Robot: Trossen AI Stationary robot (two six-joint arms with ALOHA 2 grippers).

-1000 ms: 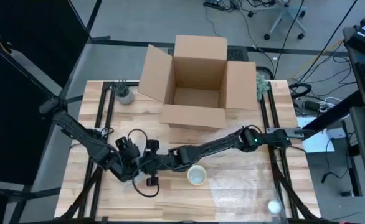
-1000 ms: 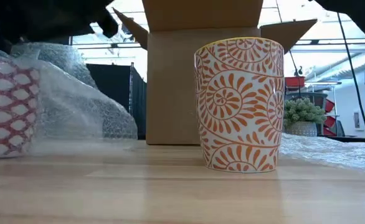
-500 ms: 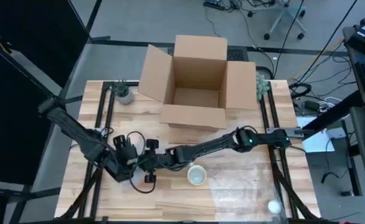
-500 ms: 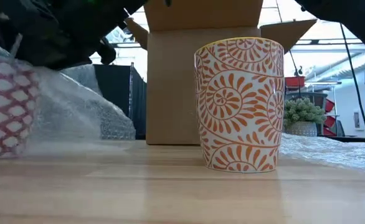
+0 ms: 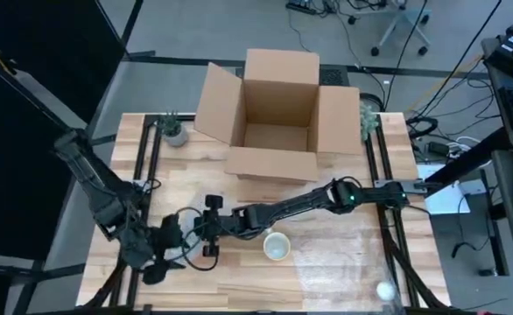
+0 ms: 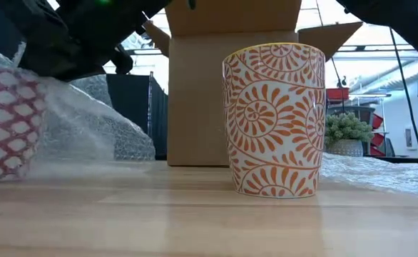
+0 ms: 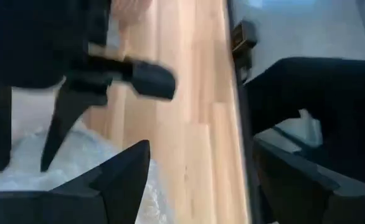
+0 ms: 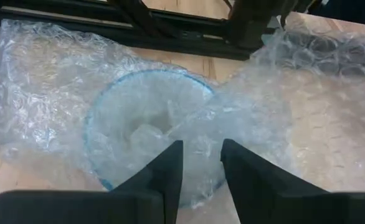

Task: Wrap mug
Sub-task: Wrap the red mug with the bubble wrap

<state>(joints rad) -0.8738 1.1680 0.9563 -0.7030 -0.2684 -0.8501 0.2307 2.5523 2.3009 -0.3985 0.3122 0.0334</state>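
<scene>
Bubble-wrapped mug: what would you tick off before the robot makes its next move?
1. Wrap lies over the wrapped mug: ok, though whether it closes all round cannot be seen.
2. Right hand is above the wrap and mug: ok.
3. Right hand has hold of the wrap: cannot tell.
4. Left hand is open and empty: ok.
5. Orange mug stands upright and unwrapped, apart from the wrapped one: ok.
6. Box stands open: ok.
</scene>
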